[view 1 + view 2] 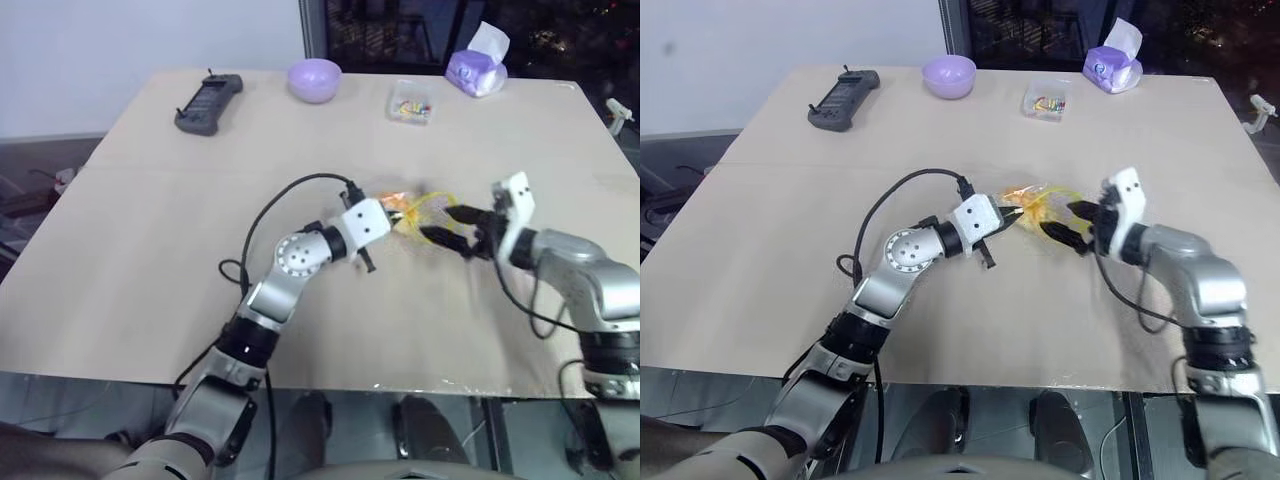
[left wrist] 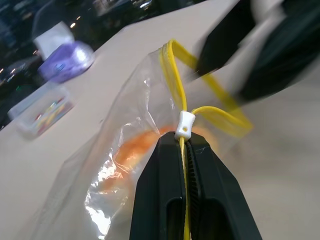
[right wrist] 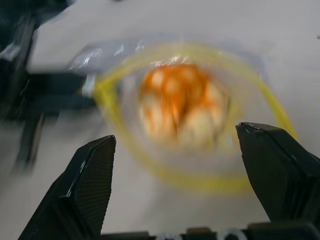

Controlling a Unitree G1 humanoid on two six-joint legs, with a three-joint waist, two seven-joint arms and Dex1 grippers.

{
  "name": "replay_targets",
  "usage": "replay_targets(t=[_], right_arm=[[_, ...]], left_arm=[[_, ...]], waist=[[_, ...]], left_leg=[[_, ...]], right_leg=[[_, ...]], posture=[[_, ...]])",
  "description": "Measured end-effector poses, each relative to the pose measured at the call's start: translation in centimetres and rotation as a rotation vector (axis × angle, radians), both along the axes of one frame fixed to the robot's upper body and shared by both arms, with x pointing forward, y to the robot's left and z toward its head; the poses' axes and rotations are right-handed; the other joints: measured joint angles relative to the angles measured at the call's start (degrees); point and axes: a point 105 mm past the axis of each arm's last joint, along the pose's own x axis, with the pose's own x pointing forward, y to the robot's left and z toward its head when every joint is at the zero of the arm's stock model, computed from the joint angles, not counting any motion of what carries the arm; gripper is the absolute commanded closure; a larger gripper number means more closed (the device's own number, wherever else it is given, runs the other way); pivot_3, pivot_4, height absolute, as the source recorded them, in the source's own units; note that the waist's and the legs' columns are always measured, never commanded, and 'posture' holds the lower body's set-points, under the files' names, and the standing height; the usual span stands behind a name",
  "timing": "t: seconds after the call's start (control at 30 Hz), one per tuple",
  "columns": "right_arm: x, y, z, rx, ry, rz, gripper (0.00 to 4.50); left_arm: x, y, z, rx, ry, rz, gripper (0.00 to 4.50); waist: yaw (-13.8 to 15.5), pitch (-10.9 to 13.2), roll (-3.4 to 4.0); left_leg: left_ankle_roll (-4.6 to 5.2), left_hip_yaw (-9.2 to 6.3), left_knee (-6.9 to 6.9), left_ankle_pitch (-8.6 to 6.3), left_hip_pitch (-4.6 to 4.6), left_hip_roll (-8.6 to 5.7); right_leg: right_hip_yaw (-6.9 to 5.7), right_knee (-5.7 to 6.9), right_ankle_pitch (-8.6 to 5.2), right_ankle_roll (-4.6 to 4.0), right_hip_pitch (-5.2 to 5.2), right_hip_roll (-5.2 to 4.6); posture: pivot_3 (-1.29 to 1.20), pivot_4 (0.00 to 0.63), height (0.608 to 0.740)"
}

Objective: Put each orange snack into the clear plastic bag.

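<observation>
Now the clear plastic bag (image 1: 425, 222) lies in the middle of the counter (image 1: 150, 250), right between the two tools. The left tool (image 2: 186, 150) has its two black fingers pressed together on the yellow strip at the bag's edge, just below the little white zip slider (image 2: 184, 124). It holds that edge up, so the bag's mouth makes an open yellow loop.

The orange snack (image 3: 182, 102) sits inside the bag, past the yellow loop. In the right wrist view it lies straight ahead of the right tool (image 3: 200, 160), between the lines of its two fingers but a bit beyond their tips. The right tool is spread wide and holds nothing. It is just beside the open mouth of the bag, on the side away from the left tool.

Far back on the counter are a purple bowl (image 1: 314, 79), a small clear box (image 1: 411, 103) of bright bits, a purple tissue pack (image 1: 477, 66) and a black handset (image 1: 208, 102).
</observation>
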Motion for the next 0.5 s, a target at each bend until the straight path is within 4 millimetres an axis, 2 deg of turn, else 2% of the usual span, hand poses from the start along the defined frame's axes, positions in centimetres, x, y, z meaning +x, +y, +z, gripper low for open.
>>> replay_targets(t=[0.13, 0.17, 0.23, 0.33, 0.4, 0.5], right_arm=[[1.3, -4.4, -1.7, -0.225, -0.066, -0.123, 0.32], [1.5, -4.6, -1.9, -0.245, -0.074, -0.136, 0.32], [2.5, -4.6, -2.6, -0.314, -0.116, -0.163, 0.32], [3.6, -3.2, -3.0, -0.389, -0.195, -0.145, 0.32], [4.6, -1.5, -3.1, -0.422, -0.261, -0.123, 0.32], [5.6, -0.6, -2.7, -0.432, -0.317, -0.122, 0.32]], left_arm=[[0.0, 0.0, -0.1, -0.003, 0.005, 0.001, 4.5], [0.0, -0.1, -0.1, -0.004, 0.005, 0.0, 4.5], [0.0, -0.1, -0.1, -0.004, 0.006, -0.001, 4.5], [0.0, -0.1, -0.1, -0.004, 0.007, -0.002, 4.5], [0.0, -0.1, -0.1, -0.005, 0.007, -0.002, 4.5], [0.1, 0.0, -0.1, -0.002, 0.007, 0.0, 4.5]], waist=[[-0.4, 0.0, 0.0], [-0.4, 0.0, 0.0], [-0.6, 0.0, 0.01], [-0.4, 0.0, 0.02], [-0.2, 0.0, 0.02], [0.1, 0.0, 0.01]], left_leg=[[0.0, 0.04, -0.01, 0.0, 0.08, 0.05], [-0.01, 0.04, -0.02, 0.0, 0.08, 0.06], [-0.02, 0.06, -0.03, 0.01, 0.09, 0.09], [-0.04, 0.05, -0.01, 0.02, 0.07, 0.07], [-0.1, 0.05, 0.0, 0.05, 0.05, 0.04], [-0.25, 0.03, 0.0, 0.14, 0.01, 0.02]], right_leg=[[0.04, 0.05, 0.0, 0.0, 0.0, 0.05], [0.05, 0.06, 0.0, 0.0, -0.01, 0.06], [0.07, 0.06, 0.0, 0.0, -0.02, 0.08], [0.06, 0.05, 0.0, 0.0, -0.02, 0.07], [0.06, 0.03, 0.0, 0.0, -0.01, 0.03], [0.03, 0.0, 0.0, 0.0, -0.01, 0.01]], posture=[[0.0, 0.15, 0.74], [0.0, 0.15, 0.74], [0.0, 0.15, 0.74], [0.0, 0.15, 0.74], [0.0, 0.15, 0.74], [0.0, 0.15, 0.74]])
